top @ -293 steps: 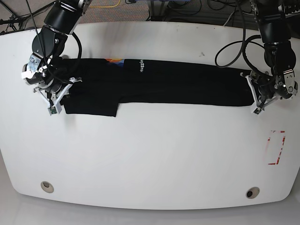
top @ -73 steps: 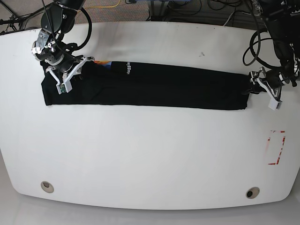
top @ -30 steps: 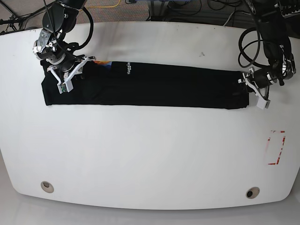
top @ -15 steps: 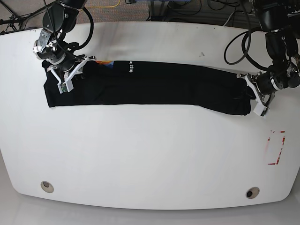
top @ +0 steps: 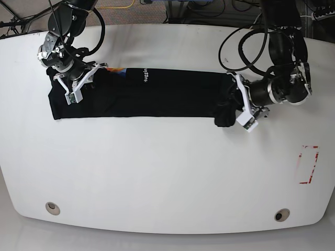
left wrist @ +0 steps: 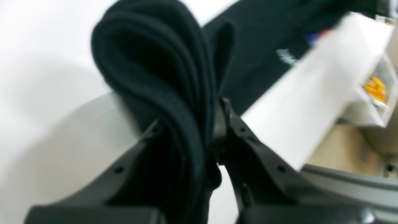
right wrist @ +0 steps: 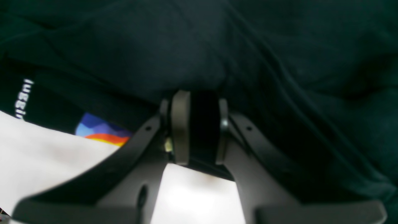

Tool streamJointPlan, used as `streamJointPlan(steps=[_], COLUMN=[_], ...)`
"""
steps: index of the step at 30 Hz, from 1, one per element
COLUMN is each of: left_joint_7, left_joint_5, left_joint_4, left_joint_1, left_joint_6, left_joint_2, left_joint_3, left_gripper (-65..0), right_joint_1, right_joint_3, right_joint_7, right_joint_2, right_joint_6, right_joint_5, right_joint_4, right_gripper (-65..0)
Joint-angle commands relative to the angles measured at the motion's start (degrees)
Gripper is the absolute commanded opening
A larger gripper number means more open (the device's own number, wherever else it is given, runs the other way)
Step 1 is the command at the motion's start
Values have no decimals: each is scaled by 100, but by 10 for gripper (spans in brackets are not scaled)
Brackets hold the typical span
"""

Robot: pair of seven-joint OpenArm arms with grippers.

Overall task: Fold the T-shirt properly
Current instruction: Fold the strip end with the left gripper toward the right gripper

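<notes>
Change: the left gripper has carried its end of the T-shirt inward along the bench; half a second ago that end lay far out at the base view's right, now it sits bunched well in from there, and the cloth strip is shorter.
Unchanged: the right gripper stays at the collar end, at the same spot.
Writing: small white letters near the collar, too blurred to read in full; a blue-and-orange patch shows beside them.
Bench mark: a red outlined rectangle near the base view's right edge, well apart from the shirt.
Left fingers: narrow, clamped on a thick roll of folded black cloth that bulges above them.
Right fingers: nearly closed, pinching a fold of the shirt.
T-shirt: a long black band across the far half of the bench, held at both ends.
</notes>
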Motion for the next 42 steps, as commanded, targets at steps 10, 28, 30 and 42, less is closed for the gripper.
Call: streamJointPlan(steps=[10,28,30,42], left_joint_7=[-132,-132,-132,-114], left_joint_5=[33,50,50,-231], left_joint_4=[-600,-1805,-1858,-1717], left_joint_1=[-343,-950,-976,-1196], left_joint_6=[-12,-12,-12,-12], left_joint_2=[836,1302,1302,1565], left_joint_3=[64,64,64,811], left_gripper=[-639,-532,-483,-254], right_joint_1=[68,165,165,165], right_joint_3=[20,20,20,-41], right_joint_7=[94,94,94,94], right_joint_2=[69,87,87,105], right_joint_6=[10,10,10,10], right_joint_5=[79,79,79,70], right_joint_4=[108,108,108,108], right_gripper=[-541,-537,-537,-536])
